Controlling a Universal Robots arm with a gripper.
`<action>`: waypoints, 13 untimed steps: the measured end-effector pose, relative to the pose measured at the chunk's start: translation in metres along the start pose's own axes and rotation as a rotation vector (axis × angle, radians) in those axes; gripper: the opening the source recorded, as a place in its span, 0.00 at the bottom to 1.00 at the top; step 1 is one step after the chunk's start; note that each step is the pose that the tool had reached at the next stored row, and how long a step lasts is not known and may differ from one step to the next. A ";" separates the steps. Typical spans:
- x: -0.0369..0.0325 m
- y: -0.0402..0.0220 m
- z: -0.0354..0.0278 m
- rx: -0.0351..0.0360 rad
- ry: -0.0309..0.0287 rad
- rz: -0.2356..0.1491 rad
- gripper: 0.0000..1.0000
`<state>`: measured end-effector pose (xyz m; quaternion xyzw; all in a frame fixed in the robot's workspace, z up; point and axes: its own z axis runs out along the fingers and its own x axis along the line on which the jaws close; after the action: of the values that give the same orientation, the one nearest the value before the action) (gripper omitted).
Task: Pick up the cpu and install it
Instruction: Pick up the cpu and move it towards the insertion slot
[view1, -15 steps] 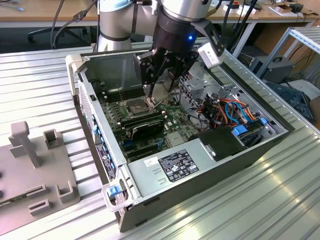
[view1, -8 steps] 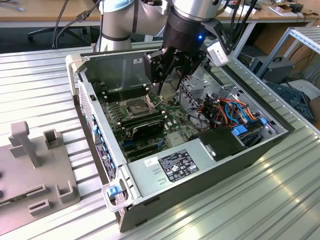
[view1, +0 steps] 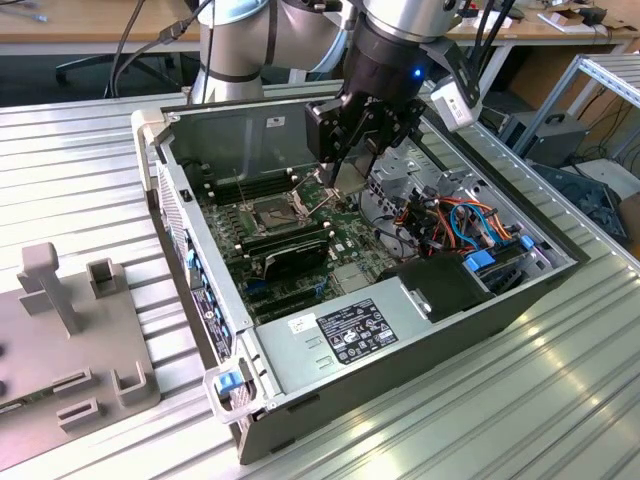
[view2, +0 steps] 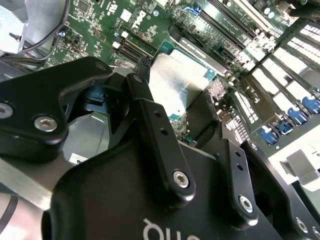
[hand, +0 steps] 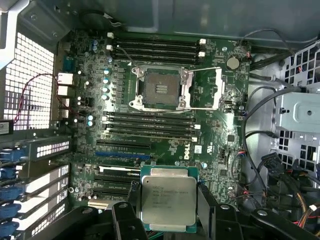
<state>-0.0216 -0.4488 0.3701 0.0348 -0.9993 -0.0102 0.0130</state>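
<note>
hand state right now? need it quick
Hand: closed on the cpu, holding it above the motherboard; the socket is empty.

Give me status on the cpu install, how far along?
Done: pickup, the gripper holds the cpu. In hand: it hangs above the motherboard, off to the side of the socket. Left: seating; the socket is empty, its retention frame open.

Your arm (view1: 235, 50) is silver-grey tubing with black cables (view1: 150, 40) trailing off it; the gripper (view1: 348, 165) is matte black, one blue light (view1: 415, 71) glowing on its body, silver screws (view2: 181, 178) dotting the linkages (view2: 155, 135), white lettering (view2: 155, 230) beneath.
</note>
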 end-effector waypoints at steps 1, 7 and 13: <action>0.0000 0.0000 0.0000 0.0000 0.0000 0.000 0.55; -0.0006 0.0040 0.0002 0.0000 0.0000 0.000 0.55; -0.0013 0.0140 0.0016 -0.0002 0.0000 0.000 0.55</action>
<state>-0.0213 -0.4347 0.3687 0.0349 -0.9993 -0.0103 0.0130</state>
